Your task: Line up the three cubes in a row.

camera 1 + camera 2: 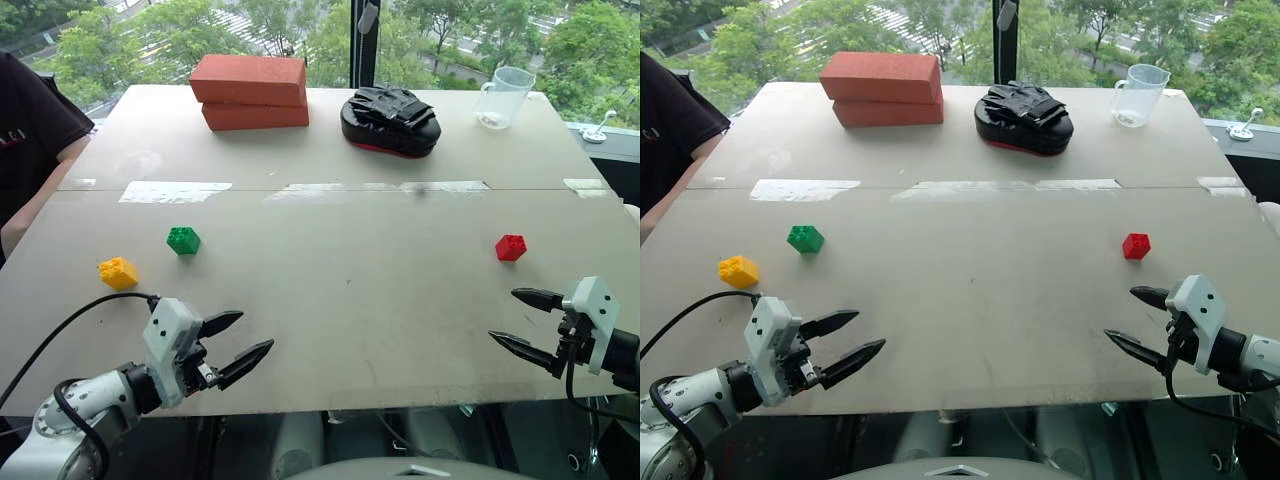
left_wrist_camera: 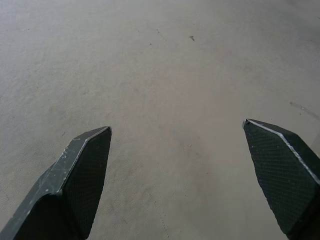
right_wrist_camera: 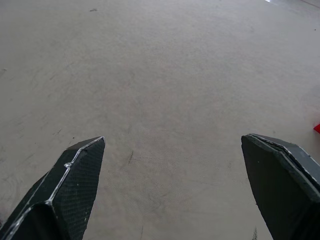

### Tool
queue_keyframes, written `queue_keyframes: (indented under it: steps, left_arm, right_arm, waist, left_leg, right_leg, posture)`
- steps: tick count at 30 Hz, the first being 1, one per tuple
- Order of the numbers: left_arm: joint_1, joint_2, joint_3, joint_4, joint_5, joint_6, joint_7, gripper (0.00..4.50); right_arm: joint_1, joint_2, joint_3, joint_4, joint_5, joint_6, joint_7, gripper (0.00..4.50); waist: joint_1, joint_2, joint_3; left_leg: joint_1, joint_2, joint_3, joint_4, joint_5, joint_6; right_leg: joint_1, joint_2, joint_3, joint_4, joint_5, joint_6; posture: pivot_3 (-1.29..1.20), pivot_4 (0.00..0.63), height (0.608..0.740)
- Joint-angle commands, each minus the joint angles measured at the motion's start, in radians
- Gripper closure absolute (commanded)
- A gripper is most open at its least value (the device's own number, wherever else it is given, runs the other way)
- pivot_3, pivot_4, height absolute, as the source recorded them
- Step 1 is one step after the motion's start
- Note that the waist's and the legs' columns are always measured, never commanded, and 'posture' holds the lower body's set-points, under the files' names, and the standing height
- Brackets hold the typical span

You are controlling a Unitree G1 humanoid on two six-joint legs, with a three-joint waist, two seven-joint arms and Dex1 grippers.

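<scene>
Three small studded cubes lie apart on the grey table (image 1: 350,290). The yellow cube (image 1: 118,272) sits near the left edge, the green cube (image 1: 183,240) a little further in and to its right, and the red cube (image 1: 510,247) far over on the right side. My left gripper (image 1: 256,335) hovers open over the near left edge, below and to the right of the yellow cube, holding nothing. Open and empty too, my right gripper (image 1: 504,317) hangs at the near right edge, just in front of the red cube. A sliver of that red cube (image 3: 317,128) shows in the right wrist view.
Two large red-orange bricks (image 1: 250,92) are stacked at the back left. A black padded mitt (image 1: 390,120) lies at the back centre and a clear plastic measuring cup (image 1: 503,97) at the back right. A person's arm (image 1: 30,150) in a dark sleeve rests by the left edge.
</scene>
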Motion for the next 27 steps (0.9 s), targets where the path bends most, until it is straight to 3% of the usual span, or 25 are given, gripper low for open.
queue_keyframes:
  steps: [1,5,12,16,25,27]
  left_arm:
    - [-0.082,-0.017,0.006,-0.027,-0.077,0.023,0.051,0.21]
    - [-0.310,-0.038,0.003,-0.058,-0.331,0.180,0.193,0.21]
    - [-0.421,0.121,-0.139,-0.137,-0.300,0.175,0.059,0.21]
    - [-0.484,0.176,-0.199,-0.141,-0.301,0.174,0.006,0.21]
    - [-0.562,0.229,-0.242,-0.149,-0.320,0.192,-0.028,0.21]
    - [-0.565,0.230,-0.242,-0.150,-0.322,0.193,-0.027,0.00]
  right_arm:
    - [-0.041,0.062,-0.021,-0.035,0.005,-0.015,-0.090,0.00]
    - [-0.229,0.142,-0.023,-0.089,-0.077,0.219,-0.445,0.00]
    - [-0.491,0.168,-0.005,0.038,-0.113,0.538,-0.682,0.00]
    - [-0.611,0.218,-0.010,0.086,-0.052,0.722,-0.717,0.00]
    - [-0.747,0.235,0.075,0.233,-0.120,0.814,-0.769,0.00]
    - [-0.757,0.236,0.088,0.254,-0.136,0.804,-0.772,0.54]
  waist:
    - [0.002,0.000,0.000]
    - [0.009,0.004,0.001]
    - [0.006,0.001,-0.001]
    - [0.006,0.002,0.000]
    - [0.001,0.004,0.002]
    - [0.000,0.004,0.001]
  left_leg:
    - [0.000,0.000,0.000,0.000,0.000,0.000]
    - [-0.001,0.001,-0.002,0.003,0.000,-0.001]
    - [0.000,-0.003,0.003,0.002,0.000,0.001]
    - [-0.002,-0.004,0.002,-0.002,0.000,0.001]
    - [-0.001,-0.003,0.001,-0.002,0.000,0.001]
    - [-0.001,-0.003,0.001,-0.001,0.000,0.001]
  right_leg:
    - [0.000,0.000,0.000,0.000,0.000,0.000]
    - [0.000,0.000,-0.001,0.003,0.000,0.000]
    - [0.000,0.001,0.003,0.002,0.003,-0.004]
    - [-0.001,0.003,0.003,0.001,0.003,-0.004]
    - [-0.001,0.007,0.005,0.000,0.002,-0.004]
    - [-0.001,0.009,0.009,0.000,0.002,-0.004]
  posture:
    - [0.00,0.150,0.740]
    - [0.00,0.150,0.740]
    - [0.00,0.150,0.740]
    - [0.00,0.150,0.740]
    - [0.00,0.150,0.740]
    - [0.00,0.150,0.740]
